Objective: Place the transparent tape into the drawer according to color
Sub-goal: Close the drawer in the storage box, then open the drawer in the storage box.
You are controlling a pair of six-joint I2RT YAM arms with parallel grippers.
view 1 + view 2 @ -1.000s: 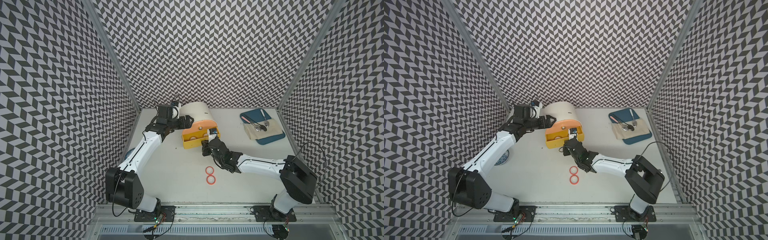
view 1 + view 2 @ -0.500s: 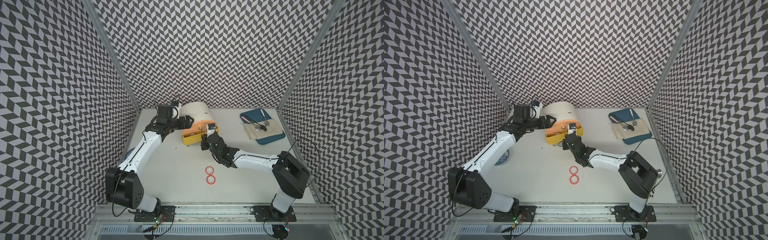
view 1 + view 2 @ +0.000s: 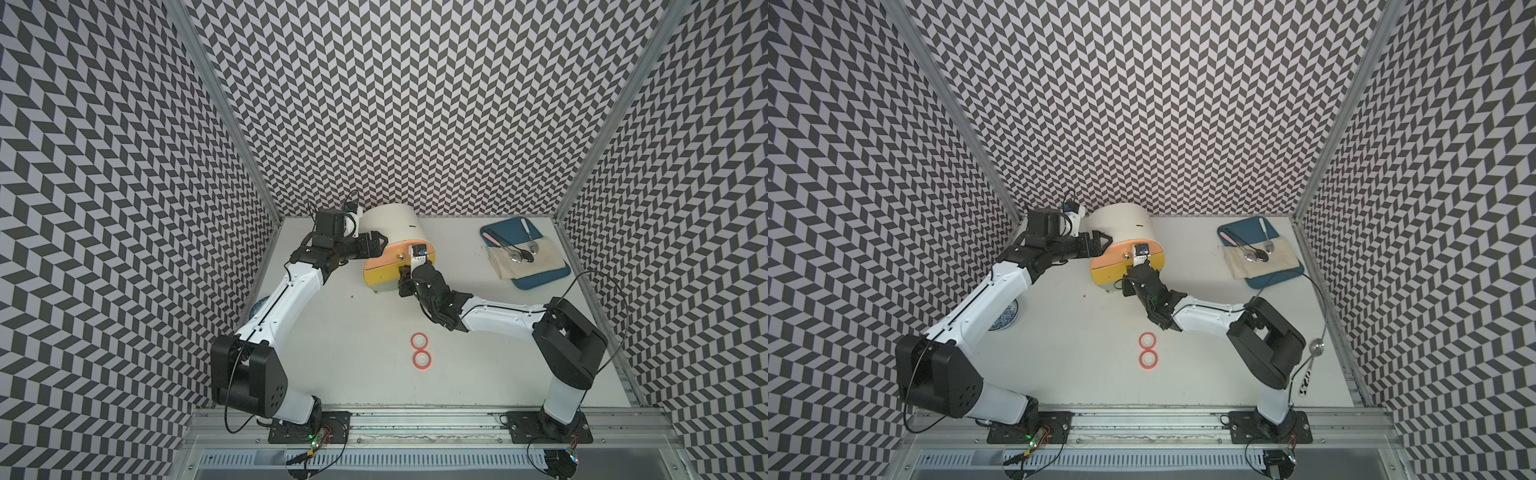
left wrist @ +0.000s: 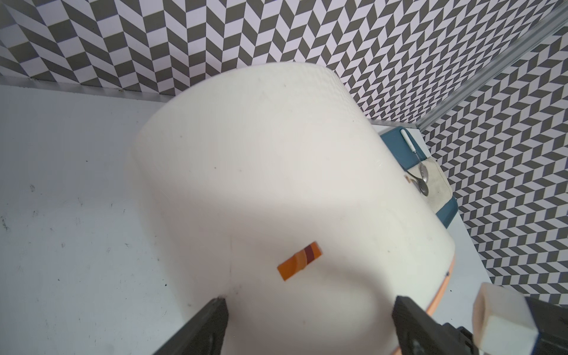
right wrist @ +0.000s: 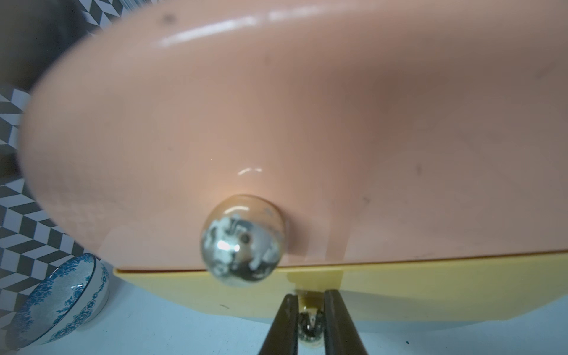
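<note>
The cream cabinet (image 3: 395, 226) stands at the back of the table, and its peach drawer (image 5: 307, 123) and yellow drawer (image 5: 430, 292) both sit pushed in. My right gripper (image 5: 311, 319) is shut on the yellow drawer's small metal knob (image 5: 310, 327); both top views show it at the drawer front (image 3: 402, 274) (image 3: 1126, 279). My left gripper (image 4: 309, 302) is open wide, its fingertips (image 4: 219, 304) resting against the cabinet's cream shell from the left (image 3: 376, 245). Two red-pink tape rolls (image 3: 419, 340) (image 3: 422, 360) lie flat, touching, on the table in front. Drawer contents are hidden.
A blue-patterned bowl (image 3: 1007, 320) sits under my left forearm, left of the cabinet. A blue tray (image 3: 540, 283) with a cloth and spoons lies at the back right. An orange sticker (image 4: 299, 259) marks the cabinet's shell.
My right gripper has moved toward the cabinet with the knob, and the yellow drawer has slid from pulled out to nearly flush. The left arm and the two tape rolls have not moved.
</note>
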